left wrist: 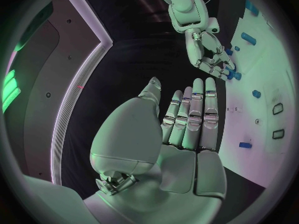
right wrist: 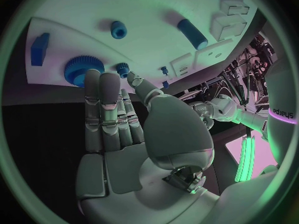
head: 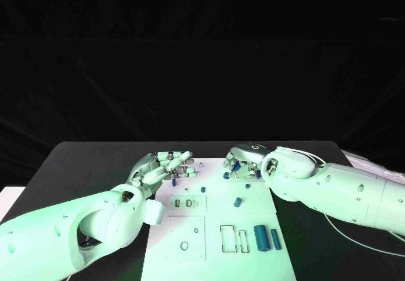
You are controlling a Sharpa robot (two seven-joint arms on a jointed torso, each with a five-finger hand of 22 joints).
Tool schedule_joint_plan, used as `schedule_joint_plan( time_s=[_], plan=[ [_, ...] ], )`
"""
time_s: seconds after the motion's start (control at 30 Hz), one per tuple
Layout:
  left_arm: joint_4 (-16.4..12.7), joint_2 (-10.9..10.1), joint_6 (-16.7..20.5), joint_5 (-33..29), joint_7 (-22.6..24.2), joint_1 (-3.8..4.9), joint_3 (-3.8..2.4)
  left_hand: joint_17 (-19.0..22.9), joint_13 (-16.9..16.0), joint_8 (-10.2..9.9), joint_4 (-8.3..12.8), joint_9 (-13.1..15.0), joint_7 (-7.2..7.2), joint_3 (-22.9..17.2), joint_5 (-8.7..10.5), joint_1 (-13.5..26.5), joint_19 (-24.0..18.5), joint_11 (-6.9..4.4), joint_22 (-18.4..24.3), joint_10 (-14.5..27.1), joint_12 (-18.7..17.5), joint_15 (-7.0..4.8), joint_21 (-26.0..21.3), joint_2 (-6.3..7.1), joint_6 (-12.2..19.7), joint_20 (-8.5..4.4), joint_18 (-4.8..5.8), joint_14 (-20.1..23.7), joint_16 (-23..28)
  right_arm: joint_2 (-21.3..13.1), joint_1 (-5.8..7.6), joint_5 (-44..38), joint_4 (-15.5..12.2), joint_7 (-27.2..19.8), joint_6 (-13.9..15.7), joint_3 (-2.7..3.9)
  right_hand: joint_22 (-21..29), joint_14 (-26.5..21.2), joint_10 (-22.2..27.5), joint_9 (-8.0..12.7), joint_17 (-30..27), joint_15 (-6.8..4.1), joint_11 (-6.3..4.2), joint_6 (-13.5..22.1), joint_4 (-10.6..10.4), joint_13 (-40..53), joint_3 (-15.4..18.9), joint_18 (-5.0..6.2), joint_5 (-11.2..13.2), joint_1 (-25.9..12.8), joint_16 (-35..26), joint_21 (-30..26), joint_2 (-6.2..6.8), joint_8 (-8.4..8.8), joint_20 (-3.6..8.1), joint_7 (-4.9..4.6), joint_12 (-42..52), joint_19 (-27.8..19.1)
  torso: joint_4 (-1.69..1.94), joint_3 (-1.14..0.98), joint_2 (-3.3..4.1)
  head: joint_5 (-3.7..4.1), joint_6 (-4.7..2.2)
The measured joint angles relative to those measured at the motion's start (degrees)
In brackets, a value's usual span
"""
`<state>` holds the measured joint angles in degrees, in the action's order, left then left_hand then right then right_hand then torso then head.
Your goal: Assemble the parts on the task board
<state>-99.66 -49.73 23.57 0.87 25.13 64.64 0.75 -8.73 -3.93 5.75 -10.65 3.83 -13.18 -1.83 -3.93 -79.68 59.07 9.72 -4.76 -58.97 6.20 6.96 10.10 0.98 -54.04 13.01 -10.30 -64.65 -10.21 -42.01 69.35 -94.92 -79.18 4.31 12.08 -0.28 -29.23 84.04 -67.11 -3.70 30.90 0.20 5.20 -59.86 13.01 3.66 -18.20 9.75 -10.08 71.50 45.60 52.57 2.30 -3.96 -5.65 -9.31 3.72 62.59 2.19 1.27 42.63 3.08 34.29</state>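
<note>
The white task board [head: 215, 225] lies in the middle of the black table. My left hand [head: 164, 165] hovers over the board's far left corner, palm bare and fingers straight [left wrist: 190, 119], holding nothing. My right hand [head: 242, 159] hangs over the far edge of the board, fingers extended [right wrist: 106, 109] and apart from the thumb. Its fingertips are right at a large blue gear [right wrist: 76, 70], with a small blue gear [right wrist: 122, 68] beside the thumb; I cannot tell if they touch. The left wrist view shows my right hand [left wrist: 209, 55] above those blue pieces [left wrist: 231, 74].
Two blue cylinders [head: 267, 238] lie side by side on the board's near right. A short blue piece [head: 238, 202] and small blue pegs [head: 202, 188] sit mid-board. Empty rectangular slots [head: 234, 239] and a pair [head: 189, 203] are cut into the board. Black table surrounds the board.
</note>
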Motion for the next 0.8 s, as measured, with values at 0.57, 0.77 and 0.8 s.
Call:
schedule_joint_plan(
  time_s=[0.57, 0.77, 0.8],
  plan=[
    [0.02, -0.04, -0.55, -0.23, -0.29, 0.0, -0.01, 0.01, 0.01, 0.0, 0.0, -0.05, 0.0, 0.0, 0.0, 0.0, 0.0, 0.0, 0.05, 0.0, -0.24, 0.0, -0.34, 0.0, 0.0, 0.0, 0.0, 0.0, 0.0, 1.04, 0.07, -2.48, 0.74, 1.52, -3.67, 0.0, -7.68, 0.0, -0.34, -0.12, 11.67, 0.0, -0.33, -1.24, -1.96, -0.01, -1.96, -0.01, -0.01, -0.01, 11.66, 7.16, -0.01, 0.0, 0.0, 0.62, 0.0, 0.67, 0.3, 0.08, 0.79, 0.14, 0.32],
    [0.06, -0.03, -0.64, -0.26, -0.39, 0.0, -0.01, -0.05, 0.01, 0.0, 0.0, -0.04, 0.0, 0.0, 0.0, 0.0, 0.0, 0.0, 0.04, 0.0, -0.24, 0.0, -0.34, 0.0, 0.0, 0.0, 0.0, 0.0, 0.0, 1.67, 0.11, -2.68, 1.44, 1.66, -4.63, 0.0, -9.91, -0.22, -1.56, -0.19, 13.78, -0.22, -0.75, -2.26, -2.85, 0.07, -2.85, 0.0, -0.01, -0.01, 13.85, 9.14, -0.01, 0.0, 0.0, 1.02, 0.0, 1.28, 0.36, 0.08, 0.95, 0.11, 0.36],
    [0.06, -0.03, -0.65, -0.26, -0.4, 0.0, -0.01, -0.05, 0.01, -0.01, 0.02, -0.04, 0.0, 0.02, 0.0, 0.0, 0.0, 0.0, 0.04, 0.0, -0.24, 0.0, -0.34, 0.0, 0.0, 0.0, 0.0, 0.0, 0.01, 1.75, 0.13, -2.7, 1.53, 1.67, -4.72, 0.0, -10.08, -0.22, -1.65, -0.19, 13.96, -0.22, -0.85, -2.27, -2.93, 0.06, -2.93, -0.01, -0.01, -0.01, 14.01, 9.25, -0.01, 0.01, 0.0, 1.03, 0.0, 1.28, 0.38, 0.08, 0.97, 0.1, 0.36]
  ],
)
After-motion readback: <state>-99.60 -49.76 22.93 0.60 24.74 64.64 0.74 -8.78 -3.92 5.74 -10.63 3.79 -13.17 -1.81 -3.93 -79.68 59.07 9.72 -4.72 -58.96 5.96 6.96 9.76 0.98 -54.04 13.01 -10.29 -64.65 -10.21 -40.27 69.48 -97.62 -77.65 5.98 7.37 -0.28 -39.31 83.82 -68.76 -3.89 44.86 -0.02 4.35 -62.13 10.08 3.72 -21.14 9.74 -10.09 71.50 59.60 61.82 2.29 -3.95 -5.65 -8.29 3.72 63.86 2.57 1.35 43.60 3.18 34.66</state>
